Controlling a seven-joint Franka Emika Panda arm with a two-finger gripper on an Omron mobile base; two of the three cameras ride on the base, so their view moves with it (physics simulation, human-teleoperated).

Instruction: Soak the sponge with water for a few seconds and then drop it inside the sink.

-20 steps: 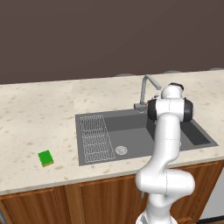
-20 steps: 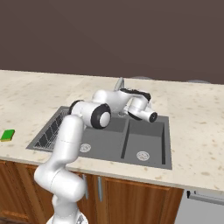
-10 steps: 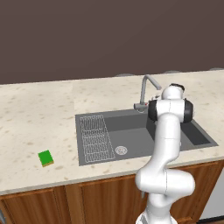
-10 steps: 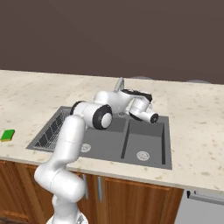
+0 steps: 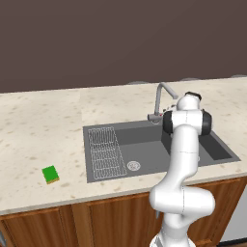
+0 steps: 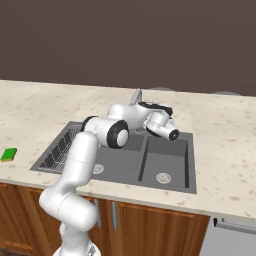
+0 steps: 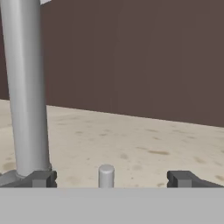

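One sponge (image 5: 50, 174) on counter (left of sink (image 5: 103, 134)) | two basins | one faucet (image 7: 26, 87) | tool (image 7: 111, 178) wide, empty

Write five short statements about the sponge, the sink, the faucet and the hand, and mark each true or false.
1. The sponge lies on the counter, left of the sink. True.
2. The hand holds the sponge. False: its fingers stand open and empty, near the faucet.
3. Water is running from the faucet. False: no stream shows.
4. The drainboard is on the sink's left side in the left base view. True.
5. The sponge is inside a basin. False: it is on the counter.
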